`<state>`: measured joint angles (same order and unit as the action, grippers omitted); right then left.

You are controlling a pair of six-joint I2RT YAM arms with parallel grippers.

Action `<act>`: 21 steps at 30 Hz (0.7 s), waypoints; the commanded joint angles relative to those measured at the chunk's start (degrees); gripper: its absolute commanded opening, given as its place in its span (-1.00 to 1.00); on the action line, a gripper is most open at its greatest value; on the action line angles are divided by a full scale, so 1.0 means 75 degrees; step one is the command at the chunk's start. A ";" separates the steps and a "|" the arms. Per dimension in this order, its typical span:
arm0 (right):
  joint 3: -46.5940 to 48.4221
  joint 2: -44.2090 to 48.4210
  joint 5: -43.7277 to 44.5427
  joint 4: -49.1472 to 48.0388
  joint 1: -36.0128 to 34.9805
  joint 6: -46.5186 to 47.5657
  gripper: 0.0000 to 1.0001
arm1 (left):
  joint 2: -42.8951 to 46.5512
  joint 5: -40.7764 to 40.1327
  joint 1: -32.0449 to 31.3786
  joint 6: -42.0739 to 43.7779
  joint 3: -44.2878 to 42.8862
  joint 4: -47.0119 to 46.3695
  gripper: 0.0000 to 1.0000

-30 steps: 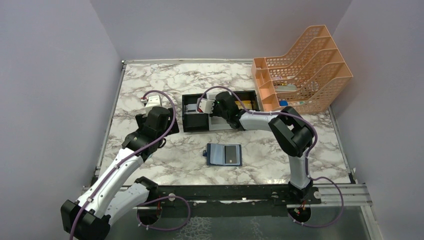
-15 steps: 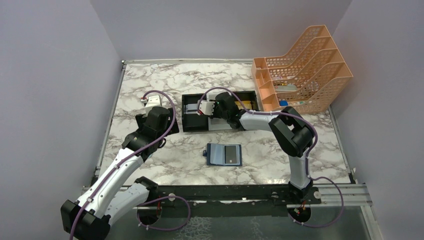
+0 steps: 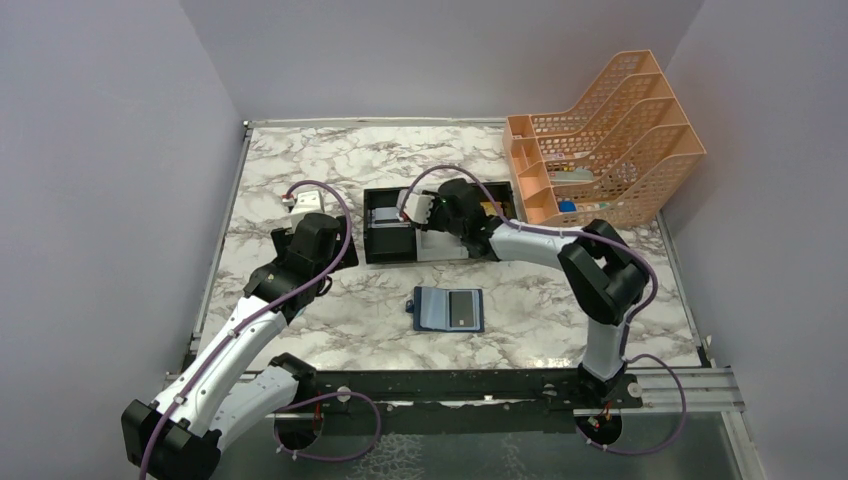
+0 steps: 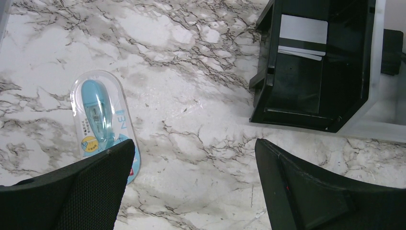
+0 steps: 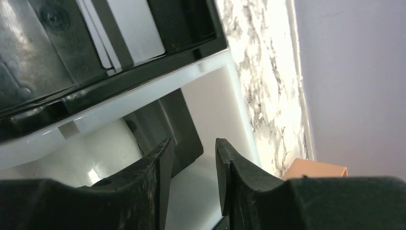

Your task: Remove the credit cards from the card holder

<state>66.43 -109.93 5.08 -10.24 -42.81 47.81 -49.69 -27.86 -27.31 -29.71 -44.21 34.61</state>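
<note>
The navy card holder (image 3: 449, 310) lies open on the marble table, with a dark card (image 3: 461, 308) in its right pocket. My right gripper (image 3: 424, 222) hovers over the black tray (image 3: 388, 243) and the white tray (image 3: 446, 248). In the right wrist view it (image 5: 192, 165) is slightly open and empty above a dark card (image 5: 178, 125) lying in the white tray (image 5: 218, 103). Silver-grey cards (image 4: 303, 32) lie in the black tray (image 4: 306, 115) and also show in the right wrist view (image 5: 131, 36). My left gripper (image 3: 338, 254) is wide open and empty (image 4: 194, 148) over bare table, left of the trays.
A peach mesh file rack (image 3: 600, 140) stands at the back right. A second black tray (image 3: 497, 200) sits to the right of the white one. A blister-packed blue correction tape (image 4: 101, 115) lies by my left finger. Walls close in the left, back and right sides.
The right arm's elbow has swung to the right and its wrist has risen a little over the trays. The left arm and the card holder have not moved.
</note>
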 commanded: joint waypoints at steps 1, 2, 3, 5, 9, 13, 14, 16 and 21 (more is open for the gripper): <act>-0.0286 0.0870 -0.0154 -0.0639 -0.0035 -0.0930 -0.22 | 0.0071 0.0248 0.0045 0.0158 -0.0010 -0.0010 0.99; -0.0409 0.1111 -0.0140 -0.0823 -0.0035 -0.1243 -0.21 | 0.0082 0.0374 0.0037 0.0173 -0.0025 -0.0020 0.99; -0.0539 0.1352 -0.0067 -0.1012 -0.0035 -0.1692 -0.21 | 0.0102 0.0483 0.0043 0.0170 -0.0024 -0.0028 0.99; -0.0966 0.1957 0.0303 -0.1446 -0.0035 -0.2768 -0.17 | 0.0148 0.0761 0.0047 0.0179 -0.0013 -0.0083 0.99; -0.2418 0.3427 0.1475 -0.2059 -0.0008 -0.5718 0.30 | 0.0386 0.1571 0.0050 0.0218 -0.0003 -0.0409 0.99; -0.3161 0.4551 0.1189 -0.0769 0.0024 -0.8191 0.36 | 0.0853 0.2457 0.0047 0.0195 0.0214 -0.0881 0.99; -0.3288 0.4769 0.1032 -0.0347 0.0024 -0.8819 0.39 | 0.0985 0.2713 0.0040 0.0100 0.0311 -0.1056 0.98; -0.3577 0.5195 0.0690 0.0354 0.0024 -0.9667 0.42 | 0.1228 0.3316 0.0043 -0.0040 0.0513 -0.1385 0.99; -0.4713 0.6358 -0.0450 0.0953 0.0024 -1.1462 0.43 | 0.1714 0.4673 0.0045 -0.0678 0.0969 -0.2250 0.99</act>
<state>36.58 -67.79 9.02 -10.17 -42.63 -21.28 -39.51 -5.21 -27.31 -30.46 -39.55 25.69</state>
